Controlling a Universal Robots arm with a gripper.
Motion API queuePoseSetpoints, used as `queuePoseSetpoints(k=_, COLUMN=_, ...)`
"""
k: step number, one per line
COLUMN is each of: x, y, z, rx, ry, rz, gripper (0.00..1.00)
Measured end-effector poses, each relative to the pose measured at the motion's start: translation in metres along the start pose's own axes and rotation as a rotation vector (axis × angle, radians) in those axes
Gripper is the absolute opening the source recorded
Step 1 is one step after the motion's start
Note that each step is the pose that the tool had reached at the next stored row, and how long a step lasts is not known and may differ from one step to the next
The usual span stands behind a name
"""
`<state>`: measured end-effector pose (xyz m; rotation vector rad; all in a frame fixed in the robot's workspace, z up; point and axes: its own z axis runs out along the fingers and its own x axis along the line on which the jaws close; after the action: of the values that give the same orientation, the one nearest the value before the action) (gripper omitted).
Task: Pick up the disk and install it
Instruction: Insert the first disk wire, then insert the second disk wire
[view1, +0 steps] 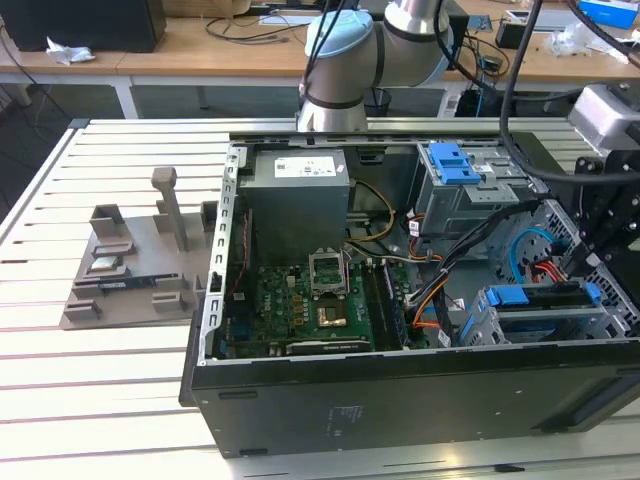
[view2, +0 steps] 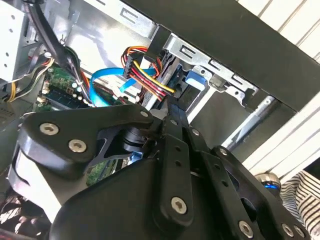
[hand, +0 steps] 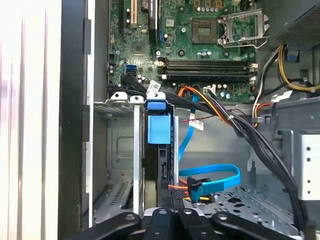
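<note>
A big open computer case (view1: 400, 390) lies on its side on a white slatted table (view1: 100, 390), near the table's front edge in the exterior view. Inside it sit a green board (view1: 310, 310), a grey metal box (view1: 298, 200) with a white sticker, and lots of colored wires (view1: 430, 300).

The robot arm (view1: 350, 50) comes from the far edge of the table. Its black hand (view1: 610, 230) is over the end of the case on the exterior view's right, just above the drive cage (view1: 540, 320) there.

The disk (hand: 160, 150) stands on its edge in a slot of that cage, with its blue rail tab (hand: 159, 128) at the end turned toward the green board. In the first wrist view the hand (hand: 170, 220) is right at the near end of the disk, and its black links lie on both sides of that end. The fingers are not squeezing the disk, just sitting shut beside it.

A blue flat cable (hand: 215, 177) loops just beside the disk, on the case floor.

A grey holder (view1: 130, 270) with upright posts rests on the table beside the case, toward the exterior view's left.
</note>
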<state>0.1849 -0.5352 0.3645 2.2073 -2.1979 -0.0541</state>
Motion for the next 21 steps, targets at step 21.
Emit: queuePoseSetpoints(k=21, x=-0.0008, y=0.0013, z=-0.0305, rx=0.0000, ry=-0.0002, rz=0.000, gripper=0.11)
